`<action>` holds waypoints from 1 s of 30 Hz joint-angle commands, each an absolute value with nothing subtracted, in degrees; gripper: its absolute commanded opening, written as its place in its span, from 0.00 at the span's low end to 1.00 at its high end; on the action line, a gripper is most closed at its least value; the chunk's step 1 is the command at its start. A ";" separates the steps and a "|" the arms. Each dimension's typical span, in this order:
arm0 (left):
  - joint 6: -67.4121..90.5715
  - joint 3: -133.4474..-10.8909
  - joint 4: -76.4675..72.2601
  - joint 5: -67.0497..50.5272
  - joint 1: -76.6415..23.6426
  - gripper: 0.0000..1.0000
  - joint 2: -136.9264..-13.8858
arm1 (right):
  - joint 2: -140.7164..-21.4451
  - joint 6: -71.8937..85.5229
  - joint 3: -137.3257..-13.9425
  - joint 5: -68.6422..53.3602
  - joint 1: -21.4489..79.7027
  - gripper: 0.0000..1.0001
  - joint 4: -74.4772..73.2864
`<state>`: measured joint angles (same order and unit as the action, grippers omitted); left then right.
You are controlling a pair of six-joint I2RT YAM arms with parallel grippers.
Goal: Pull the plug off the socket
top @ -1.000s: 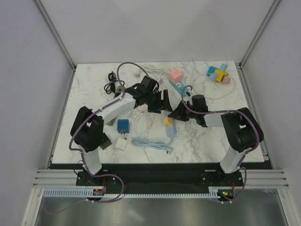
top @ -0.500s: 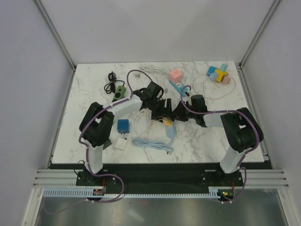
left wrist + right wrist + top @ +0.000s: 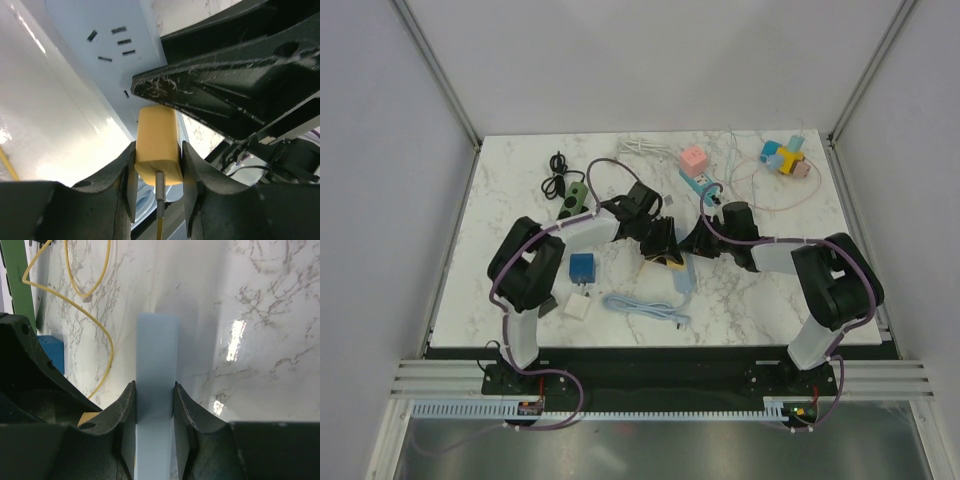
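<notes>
A yellow plug (image 3: 157, 130) sits in a pale blue socket strip (image 3: 100, 75) lying on the marble table. My left gripper (image 3: 158, 148) is shut on the plug, one finger pressed against each side, and the plug's thin cable runs out below it. In the top view the plug (image 3: 672, 260) is at mid table, with the left gripper (image 3: 662, 244) right over it. My right gripper (image 3: 154, 386) is shut on the socket strip (image 3: 156, 340), clamping its narrow body. From above, the right gripper (image 3: 697, 240) holds the far end of the strip (image 3: 684, 284).
A blue adapter (image 3: 582, 266) and a white one (image 3: 577, 307) lie left of the strip, and a coiled pale blue cable (image 3: 645, 305) lies in front. A pink cube (image 3: 693, 158), a colourful block socket (image 3: 783, 155), a black cable (image 3: 557, 175) and a green item (image 3: 577, 192) sit further back.
My left gripper has moved towards me and down onto the yellow plug and closed on it. The right gripper has kept its hold on the strip.
</notes>
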<state>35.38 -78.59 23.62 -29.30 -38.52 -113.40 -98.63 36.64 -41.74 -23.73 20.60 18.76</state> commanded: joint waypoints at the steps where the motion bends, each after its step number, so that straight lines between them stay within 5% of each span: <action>1: 40.83 -71.24 8.13 -40.31 -39.03 0.02 -106.63 | -97.82 28.57 -40.87 -14.16 21.88 0.00 16.79; 6: 50.18 -61.88 -6.77 -41.84 -38.14 0.02 -103.01 | -98.00 28.48 -40.78 -12.83 21.88 0.00 16.70; 11: 38.60 -70.91 22.03 -14.88 -42.88 0.02 -99.49 | -98.26 28.21 -40.87 -11.78 22.06 0.00 16.44; 14: 38.05 -71.81 21.63 -18.78 -42.81 0.02 -97.91 | -98.70 28.30 -40.87 -11.25 22.24 0.00 16.44; 18: 48.05 -63.91 3.88 -38.22 -39.99 0.02 -95.89 | -99.31 28.21 -41.22 -10.90 22.41 0.00 16.26; 24: 36.13 -69.27 23.73 -18.37 -42.02 0.02 -92.74 | -99.84 27.95 -42.27 -10.37 22.41 0.00 14.51; 30: 46.29 -57.95 1.82 -40.38 -36.75 0.02 -86.23 | -100.89 28.12 -45.08 -10.46 22.41 0.00 12.83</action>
